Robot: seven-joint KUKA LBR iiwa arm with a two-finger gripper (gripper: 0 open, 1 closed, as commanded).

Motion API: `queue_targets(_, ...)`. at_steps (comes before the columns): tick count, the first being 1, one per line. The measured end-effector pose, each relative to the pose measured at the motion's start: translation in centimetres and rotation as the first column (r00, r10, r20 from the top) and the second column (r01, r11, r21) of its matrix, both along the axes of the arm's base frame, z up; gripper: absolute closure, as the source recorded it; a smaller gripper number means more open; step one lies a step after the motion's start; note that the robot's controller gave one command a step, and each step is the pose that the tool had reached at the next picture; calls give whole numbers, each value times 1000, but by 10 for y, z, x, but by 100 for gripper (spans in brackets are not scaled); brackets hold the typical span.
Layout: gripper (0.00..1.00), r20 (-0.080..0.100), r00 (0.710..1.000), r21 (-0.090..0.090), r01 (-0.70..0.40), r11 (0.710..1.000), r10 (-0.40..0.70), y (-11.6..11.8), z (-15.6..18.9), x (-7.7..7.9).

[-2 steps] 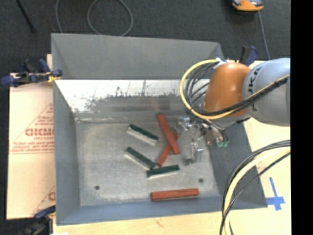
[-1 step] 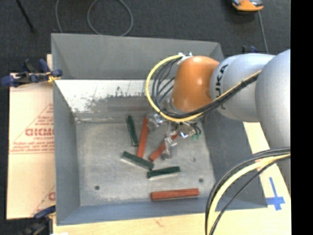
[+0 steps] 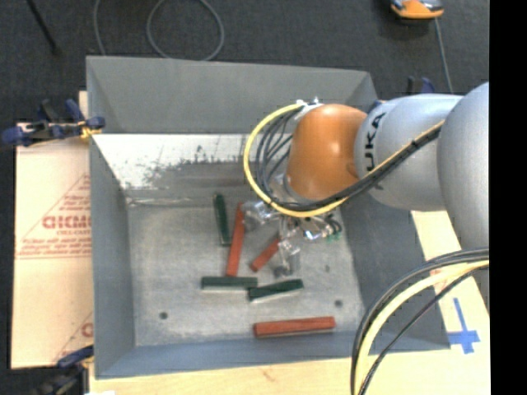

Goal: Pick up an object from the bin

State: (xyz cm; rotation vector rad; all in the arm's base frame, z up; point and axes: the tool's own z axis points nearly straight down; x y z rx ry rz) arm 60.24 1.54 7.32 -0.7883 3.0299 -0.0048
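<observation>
Hanging low near the middle of the bin (image 3: pixel 108 245), the gripper (image 3: pixel 287 254) touches a short red stick (image 3: pixel 264 258); wide or narrow, I cannot tell.

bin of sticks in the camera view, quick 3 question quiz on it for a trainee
1. True or false: the red stick lowest in the view lies apart from the other sticks.
2. Which colours are the sticks in the bin? A) red and dark green B) blue and yellow C) all white
3. What colour is the short stick right beside the gripper?

Key: 1 true; 2 A; 3 red.
</observation>
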Motion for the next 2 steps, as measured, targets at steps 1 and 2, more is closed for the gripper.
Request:
queue_targets(1,100,0,1000,1,-1,1000,1,0,0,0)
queue_targets(2,100,2,1000,-2,-15,1000,15,-43,223,-53)
